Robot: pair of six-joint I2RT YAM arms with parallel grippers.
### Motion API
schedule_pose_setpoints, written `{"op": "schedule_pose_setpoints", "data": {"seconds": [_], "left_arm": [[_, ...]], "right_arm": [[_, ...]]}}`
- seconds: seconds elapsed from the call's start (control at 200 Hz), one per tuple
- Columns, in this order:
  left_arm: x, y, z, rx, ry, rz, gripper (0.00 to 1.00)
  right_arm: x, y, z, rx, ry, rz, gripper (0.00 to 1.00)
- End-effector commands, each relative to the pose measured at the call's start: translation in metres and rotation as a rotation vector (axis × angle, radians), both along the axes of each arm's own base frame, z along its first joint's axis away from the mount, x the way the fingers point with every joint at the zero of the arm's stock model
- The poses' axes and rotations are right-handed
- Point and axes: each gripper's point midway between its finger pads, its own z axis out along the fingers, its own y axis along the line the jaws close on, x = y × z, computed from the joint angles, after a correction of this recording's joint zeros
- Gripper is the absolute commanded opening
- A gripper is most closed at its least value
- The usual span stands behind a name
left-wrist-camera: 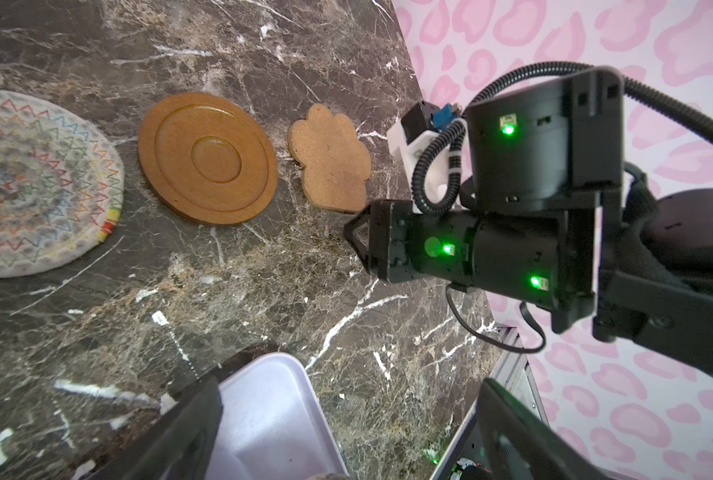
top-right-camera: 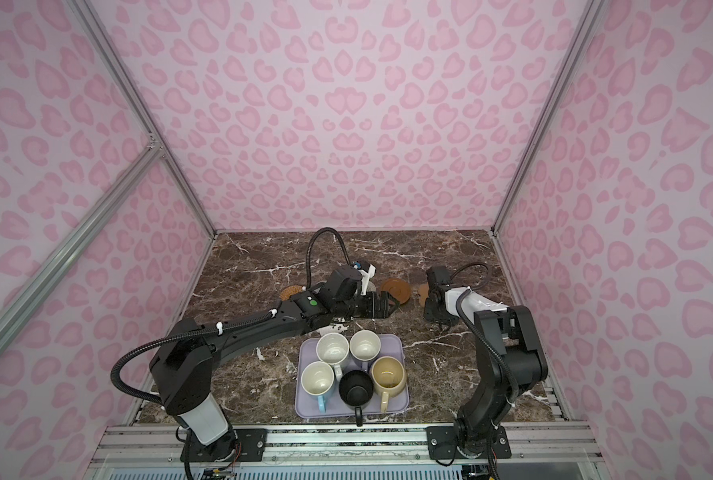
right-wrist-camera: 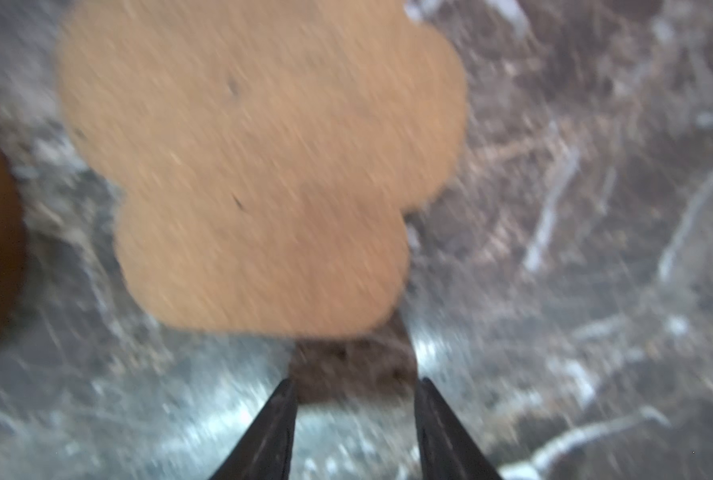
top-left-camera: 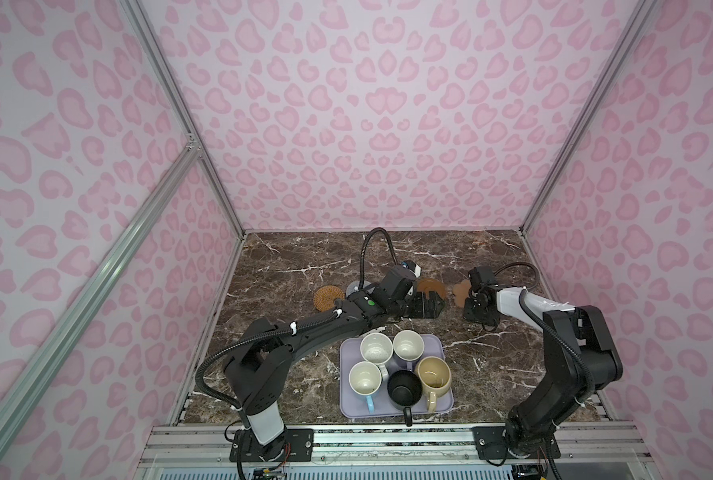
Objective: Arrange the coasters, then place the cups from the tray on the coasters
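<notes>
The paw-shaped coaster (right-wrist-camera: 263,166) is seen lying flat on the marble table (top-left-camera: 296,257), filling the upper middle of the blurred right wrist view. Just below it in that view the right gripper (right-wrist-camera: 355,384) is shown with its jaws parted. Only bare table is seen between them, and nothing is gripped.

In both top views this coaster is placed right of centre, partly hidden by the right gripper. The brown wooden round dish (top-left-camera: 431,286) is set just to its left, apart from it. At the left edge of the left wrist view the cream woven round coaster (left-wrist-camera: 34,183) is seen, near the dish but not touching it. Further left in a top view the orange-tan woven round coaster (top-left-camera: 328,297) is found, with the grey-blue knit coaster (top-left-camera: 352,287) beside it, mostly covered by the left arm.

The left gripper (left-wrist-camera: 352,386) is held over the table with its jaws wide open and empty.

The pale lavender tray (top-left-camera: 440,345) is seen at lower centre of both top views. All five cups are carried on it: the white cup (top-left-camera: 376,348), lavender cup (top-left-camera: 408,345), light blue cup (top-left-camera: 364,378), black cup (top-left-camera: 404,388) and beige-yellow cup (top-left-camera: 433,374).
</notes>
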Motion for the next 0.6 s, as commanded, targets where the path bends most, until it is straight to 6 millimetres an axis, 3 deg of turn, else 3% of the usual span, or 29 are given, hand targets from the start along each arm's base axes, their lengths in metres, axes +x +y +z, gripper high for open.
{"op": "schedule_pose_setpoints", "data": {"seconds": [0.0, 0.135, 0.225, 0.595], "left_arm": [[0.001, 0.001, 0.012, -0.029, -0.024, 0.009, 0.97], [-0.002, 0.003, 0.021, -0.045, -0.035, 0.005, 0.97], [-0.001, 0.005, 0.022, -0.033, -0.042, 0.014, 0.97], [0.003, 0.003, 0.028, -0.031, -0.055, 0.02, 0.97]], "right_arm": [[0.0, -0.008, 0.01, 0.021, -0.028, -0.036, 0.54], [0.016, -0.034, 0.024, 0.028, -0.085, -0.112, 0.56], [0.026, -0.052, 0.023, 0.039, -0.084, -0.164, 0.55], [0.08, -0.077, 0.01, 0.044, -0.076, -0.226, 0.51]]}}
